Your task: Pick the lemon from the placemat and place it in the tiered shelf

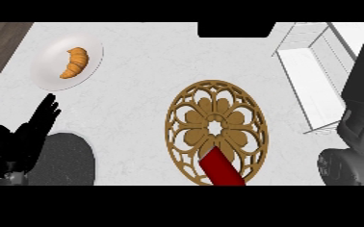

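The round wooden openwork placemat lies in the middle of the counter. No lemon shows on it or anywhere else in view. A dark red cylinder lies across the mat's near edge. The white wire tiered shelf stands at the right, its visible tier bare. My right hand is a black shape at the right edge, over the shelf's near right side; whatever it may hold is hidden. My left hand rests open at the lower left, fingers up, far from the mat.
A white plate with a croissant sits at the back left. A dark grey round shape lies at the lower left beside my left forearm. A black block stands at the counter's back edge.
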